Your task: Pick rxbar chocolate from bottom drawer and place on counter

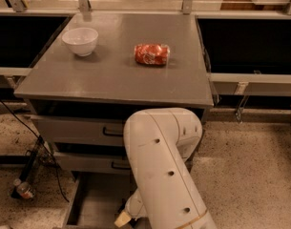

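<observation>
Below, gripper (122, 218) in bottom drawer (95, 203); red can (152, 54) lettering unreadable.

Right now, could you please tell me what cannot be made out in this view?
1. The rxbar: not seen in the camera view. The arm covers much of the bottom drawer, and the lower edge cuts off the rest.
2. The gripper: low in the drawer at the picture's lower edge, mostly hidden behind the arm. What it holds, if anything, cannot be told.
</observation>
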Controlling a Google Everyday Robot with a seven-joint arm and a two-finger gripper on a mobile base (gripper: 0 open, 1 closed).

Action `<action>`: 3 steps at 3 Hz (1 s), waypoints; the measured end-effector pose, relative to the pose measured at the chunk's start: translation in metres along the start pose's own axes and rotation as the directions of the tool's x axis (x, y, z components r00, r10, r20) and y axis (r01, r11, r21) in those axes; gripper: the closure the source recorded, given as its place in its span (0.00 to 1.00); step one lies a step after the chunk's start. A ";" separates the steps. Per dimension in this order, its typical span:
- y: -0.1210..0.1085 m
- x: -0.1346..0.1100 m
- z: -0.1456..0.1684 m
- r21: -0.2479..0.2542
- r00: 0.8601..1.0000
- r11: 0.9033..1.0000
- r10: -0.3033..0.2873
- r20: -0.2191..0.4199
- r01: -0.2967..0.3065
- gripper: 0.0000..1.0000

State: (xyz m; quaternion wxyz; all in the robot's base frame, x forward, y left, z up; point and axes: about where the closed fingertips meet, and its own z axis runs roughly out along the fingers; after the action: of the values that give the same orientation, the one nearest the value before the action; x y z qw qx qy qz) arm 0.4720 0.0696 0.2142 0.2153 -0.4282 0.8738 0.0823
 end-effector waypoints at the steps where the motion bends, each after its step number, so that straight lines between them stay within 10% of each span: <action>1: -0.002 0.000 0.009 -0.002 1.000 1.000 0.022 -0.004 -0.022 0.00; 2: -0.006 0.002 0.035 -0.008 0.998 0.998 0.069 0.000 -0.069 0.00; 3: -0.006 0.002 0.035 -0.008 0.998 0.998 0.069 0.000 -0.069 0.24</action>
State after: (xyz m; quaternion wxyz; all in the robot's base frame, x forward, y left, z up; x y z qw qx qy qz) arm 0.4857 0.0759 0.1822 0.2107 -0.3985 0.8877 0.0935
